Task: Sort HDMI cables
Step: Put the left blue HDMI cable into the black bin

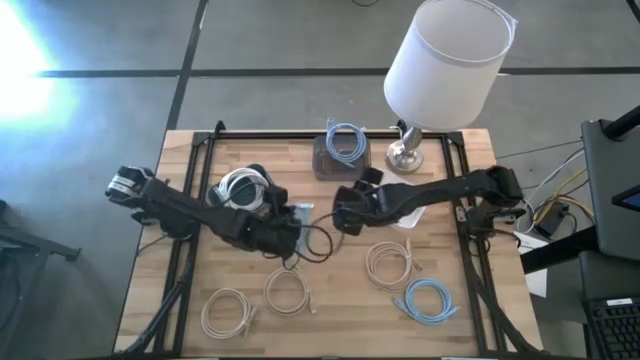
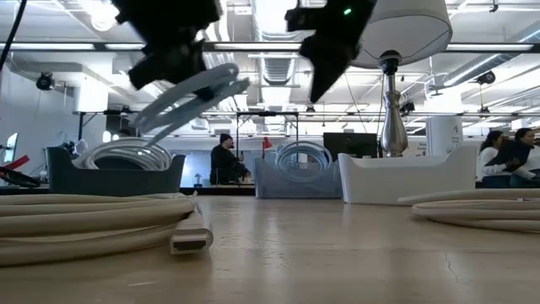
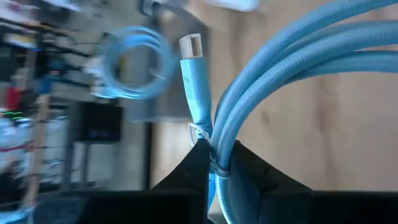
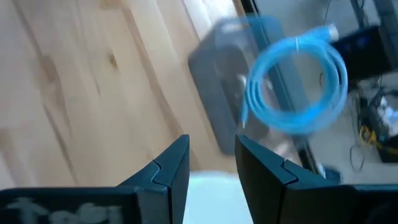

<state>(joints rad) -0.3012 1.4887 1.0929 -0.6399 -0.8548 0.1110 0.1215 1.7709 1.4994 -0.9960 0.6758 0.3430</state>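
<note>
Nearest, beige coils [image 1: 290, 291] lie flat on the table [image 1: 180, 170], unsorted. Mid-table, left gripper [image 3: 217, 163] clamps a light blue coil [image 3: 292, 68] aloft, loops on edge, plug [image 3: 192, 50] pointing away; best kept pinched at the tie until over the grey bin [image 1: 340, 160]. Farther, right gripper [image 4: 211, 163] hovers, fingers parted, empty.
</note>
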